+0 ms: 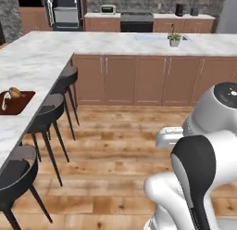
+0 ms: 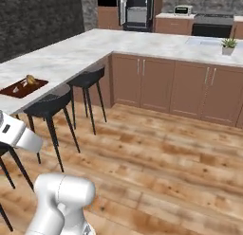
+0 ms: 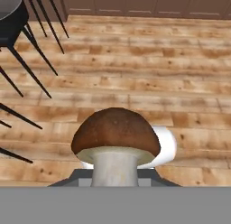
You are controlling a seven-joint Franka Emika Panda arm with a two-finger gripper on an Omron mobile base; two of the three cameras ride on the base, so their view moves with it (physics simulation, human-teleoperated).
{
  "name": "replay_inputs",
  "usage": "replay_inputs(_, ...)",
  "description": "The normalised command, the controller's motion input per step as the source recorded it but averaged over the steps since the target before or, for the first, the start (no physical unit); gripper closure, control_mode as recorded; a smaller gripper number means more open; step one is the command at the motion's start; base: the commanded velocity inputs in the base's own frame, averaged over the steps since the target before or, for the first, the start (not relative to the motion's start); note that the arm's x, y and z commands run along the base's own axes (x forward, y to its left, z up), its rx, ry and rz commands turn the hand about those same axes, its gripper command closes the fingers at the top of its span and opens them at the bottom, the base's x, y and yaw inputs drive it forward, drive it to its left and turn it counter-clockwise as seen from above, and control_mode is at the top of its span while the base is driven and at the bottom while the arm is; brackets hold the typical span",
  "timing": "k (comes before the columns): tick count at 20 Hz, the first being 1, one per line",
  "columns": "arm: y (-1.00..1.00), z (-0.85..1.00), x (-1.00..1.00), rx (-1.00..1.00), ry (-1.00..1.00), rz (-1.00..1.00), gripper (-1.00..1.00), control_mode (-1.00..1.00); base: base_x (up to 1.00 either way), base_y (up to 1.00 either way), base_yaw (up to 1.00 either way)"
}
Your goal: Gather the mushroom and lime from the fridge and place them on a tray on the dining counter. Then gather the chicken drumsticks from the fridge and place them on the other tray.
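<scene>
Mushroom: nearest the hand camera, cap up, stem pinched low between the jaws, apparently carried upright for transport.
Gripper: closed on the mushroom.
Tray: near the dining counter edge above the stools, likely destination.

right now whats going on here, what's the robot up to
The robot arm is carrying a brown-capped mushroom, which sits in front of its hand camera, stem toward the fingers, so the gripper appears shut on it. It stands on the wood floor beside the stools at the marble dining counter. A dark tray on that counter already has something small on it; I can't tell what.
</scene>
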Motion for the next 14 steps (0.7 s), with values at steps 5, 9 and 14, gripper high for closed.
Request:
replay_inputs(5, 0.0, 0.0, 0.0, 0.0, 0.0, 0.0, 1.0, 1.0, 0.54, -0.03, 0.55)
replay_inputs(9, 0.0, 0.0, 0.0, 0.0, 0.0, 0.0, 1.0, 1.0, 0.26, -0.07, 0.58)
replay_inputs(14, 0.0, 0.0, 0.0, 0.0, 0.0, 0.0, 1.0, 1.0, 0.25, -0.04, 0.6)
